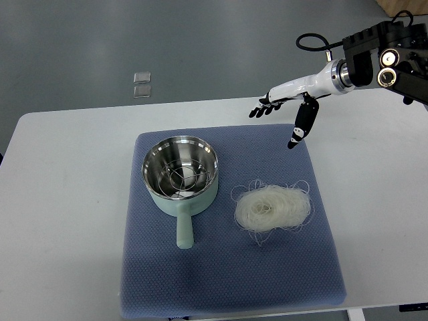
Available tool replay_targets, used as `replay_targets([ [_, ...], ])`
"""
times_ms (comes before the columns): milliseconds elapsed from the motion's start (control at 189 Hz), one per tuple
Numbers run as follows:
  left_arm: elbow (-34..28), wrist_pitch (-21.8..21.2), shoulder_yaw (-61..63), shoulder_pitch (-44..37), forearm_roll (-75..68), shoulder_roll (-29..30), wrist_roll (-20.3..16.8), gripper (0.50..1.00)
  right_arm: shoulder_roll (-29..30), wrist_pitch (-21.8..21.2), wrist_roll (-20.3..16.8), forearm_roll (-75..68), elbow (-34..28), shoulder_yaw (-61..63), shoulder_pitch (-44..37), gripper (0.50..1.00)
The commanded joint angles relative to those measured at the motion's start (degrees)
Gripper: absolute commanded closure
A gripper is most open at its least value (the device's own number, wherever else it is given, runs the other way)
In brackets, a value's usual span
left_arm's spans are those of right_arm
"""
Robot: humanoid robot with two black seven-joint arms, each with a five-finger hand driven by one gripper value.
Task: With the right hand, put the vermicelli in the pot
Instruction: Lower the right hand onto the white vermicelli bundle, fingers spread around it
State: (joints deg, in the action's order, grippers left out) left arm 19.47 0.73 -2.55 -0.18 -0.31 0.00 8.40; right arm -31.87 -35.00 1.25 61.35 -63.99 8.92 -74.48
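A pale green pot with a shiny steel inside and a wire rack in it stands on the left half of the blue mat, its handle pointing toward me. A loose white nest of vermicelli lies on the mat to the pot's right, apart from it. My right hand reaches in from the upper right and hovers over the mat's far right corner, well above and behind the vermicelli. Its fingers are spread, the thumb hangs down, and it holds nothing. No left arm shows.
The mat lies on a white table whose far edge runs just behind the mat. Beyond it is grey floor with two small clear square objects. The right arm's black housing fills the upper right corner.
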Motion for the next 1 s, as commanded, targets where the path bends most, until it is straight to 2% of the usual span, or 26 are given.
replay_targets([
  [0, 0.0, 0.1, 0.0, 0.0, 0.0, 0.0, 0.0, 0.500, 0.1, 0.0, -0.5, -1.7, -0.9, 4.7, 4.8, 0.574],
  [175, 0.0, 0.1, 0.0, 0.0, 0.0, 0.0, 0.0, 0.500, -0.6, 0.0, -1.5, -1.6, -3.1, 8.8, 13.7, 0.574],
  [312, 0.0, 0.1, 0.1, 0.0, 0.0, 0.0, 0.0, 0.500, -0.3, 0.0, -1.7, -1.3, -3.4, 11.1, 17.8, 0.574],
  [996, -0.5, 0.1, 0.0, 0.0, 0.0, 0.0, 0.0, 0.500, 1.0, 0.0, 0.4, 6.7, -4.6, 12.2, 26.6, 0.581],
])
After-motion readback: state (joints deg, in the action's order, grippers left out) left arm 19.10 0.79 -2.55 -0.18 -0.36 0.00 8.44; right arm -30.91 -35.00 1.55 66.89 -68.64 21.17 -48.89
